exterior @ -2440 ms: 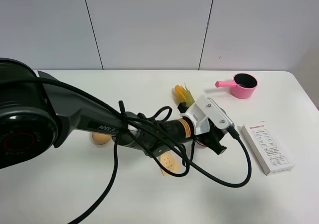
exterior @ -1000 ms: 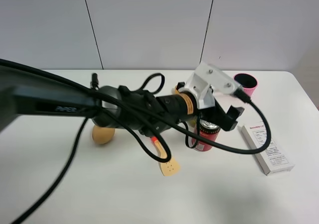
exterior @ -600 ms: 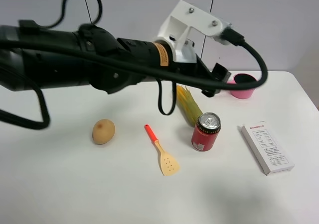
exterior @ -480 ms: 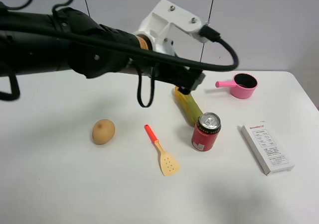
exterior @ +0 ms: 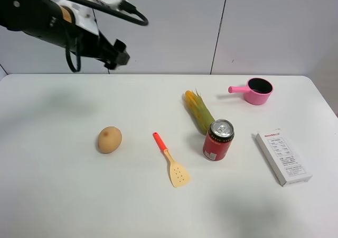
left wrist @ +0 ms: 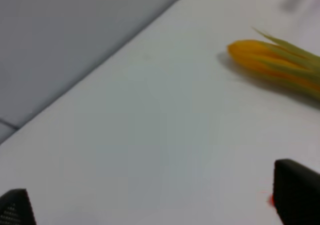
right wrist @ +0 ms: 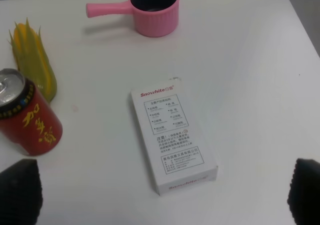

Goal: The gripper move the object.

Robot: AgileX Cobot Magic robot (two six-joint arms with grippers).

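Observation:
The red can [exterior: 218, 140] with a silver top stands upright on the white table [exterior: 63, 195], right of the middle, with nothing holding it. It also shows in the right wrist view [right wrist: 27, 120]. My left gripper [exterior: 113, 55] is raised high at the far left, well away from the can, with its white housing above it. In the left wrist view the left gripper [left wrist: 155, 205] is open and empty, fingertips [left wrist: 297, 197] wide apart. My right gripper [right wrist: 162, 195] is open and empty, with the can to one side of it.
A corn cob [exterior: 198, 111] lies just behind the can. A pink pot [exterior: 256, 91] stands at the back right. A white box [exterior: 283, 157] lies right of the can. An orange spatula [exterior: 171, 161] and a potato [exterior: 109, 139] lie to its left.
My left arm has let go of the can, risen and swung back to the upper left. The can stays upright where it was set down.

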